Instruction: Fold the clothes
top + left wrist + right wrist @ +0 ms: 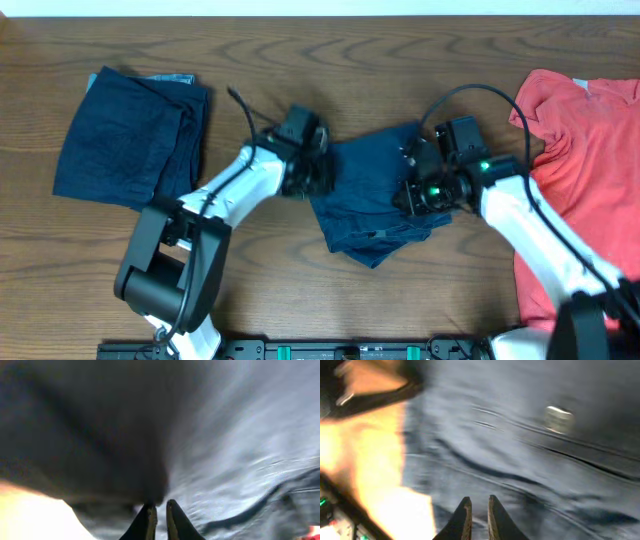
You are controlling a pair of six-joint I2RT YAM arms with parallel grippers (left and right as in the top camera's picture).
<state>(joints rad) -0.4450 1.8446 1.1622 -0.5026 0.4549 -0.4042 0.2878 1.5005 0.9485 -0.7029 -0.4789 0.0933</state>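
Observation:
The dark navy shorts [370, 195] lie crumpled at the table's middle, with the lower edge bunched up. My left gripper [318, 172] is at their left edge. In the left wrist view its fingers [159, 506] are nearly together, just over the shorts [240, 435]. My right gripper [415, 190] is at their right edge. Its fingers [479, 501] are nearly together above the cloth [520, 450]. A second navy garment [130, 135] lies folded at the far left.
A red shirt [590, 150] is spread at the right edge, partly under my right arm. The wooden table [300, 290] shows bare in front. A button or rivet [559, 416] shows on the shorts in the right wrist view.

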